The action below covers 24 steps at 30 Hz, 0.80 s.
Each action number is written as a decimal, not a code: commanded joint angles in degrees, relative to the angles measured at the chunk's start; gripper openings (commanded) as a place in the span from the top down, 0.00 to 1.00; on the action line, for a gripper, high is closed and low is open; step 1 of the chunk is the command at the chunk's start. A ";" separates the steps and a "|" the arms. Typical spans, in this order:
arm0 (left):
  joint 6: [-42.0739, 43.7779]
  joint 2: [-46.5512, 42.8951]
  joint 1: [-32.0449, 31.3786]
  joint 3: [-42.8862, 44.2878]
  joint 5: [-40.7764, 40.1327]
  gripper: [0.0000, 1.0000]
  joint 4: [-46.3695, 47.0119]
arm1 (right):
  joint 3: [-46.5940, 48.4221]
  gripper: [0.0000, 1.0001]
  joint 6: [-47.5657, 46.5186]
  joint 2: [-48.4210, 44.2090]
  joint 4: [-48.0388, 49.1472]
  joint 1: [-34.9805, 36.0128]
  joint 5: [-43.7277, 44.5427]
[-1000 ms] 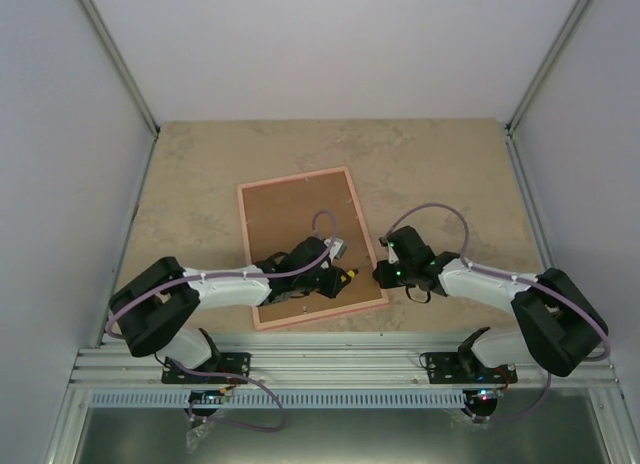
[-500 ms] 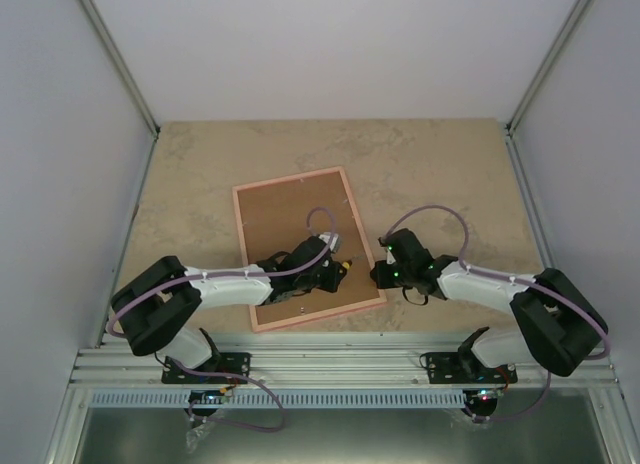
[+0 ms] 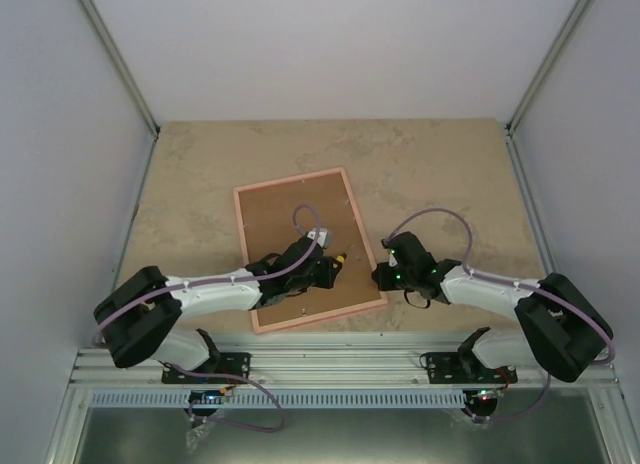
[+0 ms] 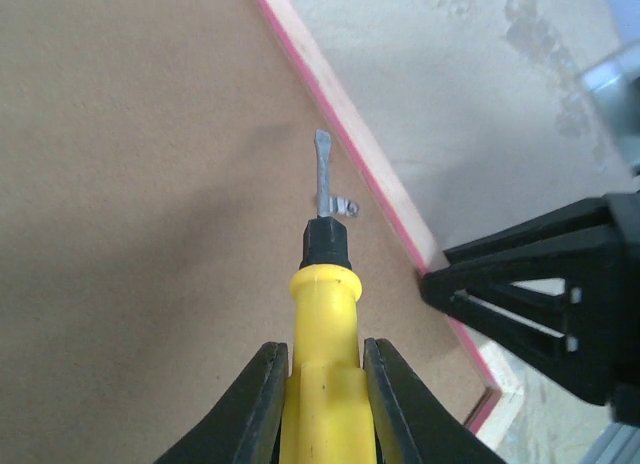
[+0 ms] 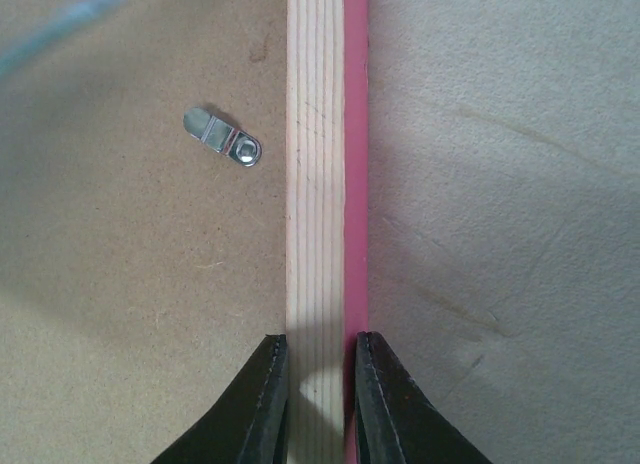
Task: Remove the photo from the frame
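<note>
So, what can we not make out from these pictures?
- The photo: unseen in every view; the frame lies face down and the backing board covers it.
- The screwdriver: the left wrist view does not show whether its blade touches the clip.
- Other clips, if any: too small in the top view.

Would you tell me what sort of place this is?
Probably a lab cell: white walls on aluminium posts enclose a stone-patterned table, with left arm and right arm bolted to a rail.

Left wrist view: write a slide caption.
Left hand grips a yellow screwdriver, blade beside a metal clip on the frame's backing board.
</note>
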 commanded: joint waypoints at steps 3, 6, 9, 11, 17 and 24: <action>-0.03 -5.61 0.45 -0.79 -4.40 1.00 -0.80 | -0.98 0.91 -0.56 -2.71 -4.70 0.52 -1.04; 0.24 -5.83 2.56 -0.63 -3.54 1.00 -1.34 | 1.14 0.80 -3.50 -4.77 -7.75 0.58 -0.69; -0.56 -5.84 5.00 -1.35 -0.88 1.00 0.57 | 3.65 0.71 -6.24 -6.01 -9.09 0.41 1.24; -1.00 -6.24 6.40 -1.94 0.04 1.00 1.84 | 5.48 0.65 -8.62 -5.05 -9.11 -0.63 1.82; 0.22 -9.01 10.29 -2.31 0.47 1.00 1.27 | 14.44 0.62 -15.63 3.58 -9.42 -6.08 0.16; 3.02 -8.01 15.49 -0.96 3.84 1.00 1.66 | 22.44 0.58 -17.73 11.39 -6.16 -9.91 -1.86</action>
